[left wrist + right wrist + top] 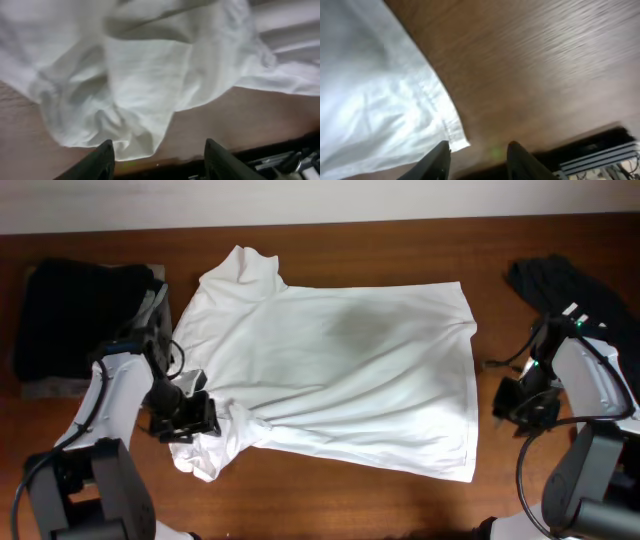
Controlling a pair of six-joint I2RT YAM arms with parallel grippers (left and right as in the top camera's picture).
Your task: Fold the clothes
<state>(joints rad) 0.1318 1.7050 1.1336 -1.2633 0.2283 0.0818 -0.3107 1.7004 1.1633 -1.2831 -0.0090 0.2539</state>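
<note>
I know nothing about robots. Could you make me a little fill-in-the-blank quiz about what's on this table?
1. The T-shirt spread over the wooden table is ___ in colour.
2. The left fingers are ___, not shut.
3. The right fingers are apart too, gripping ___.
4. The folded pile by the left arm looks ___ on top.
Missing words: white; open; nothing; black.

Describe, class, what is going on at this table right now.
Two robot arms are working on a white T-shirt that lies spread out, not yet folded, on a wooden table. The left tool hangs open at the shirt's bunched lower-left corner, gripping nothing. The right tool is open too, over bare wood just off the shirt's hem. A dark pile lies at the left end and another dark garment at the right.
</note>
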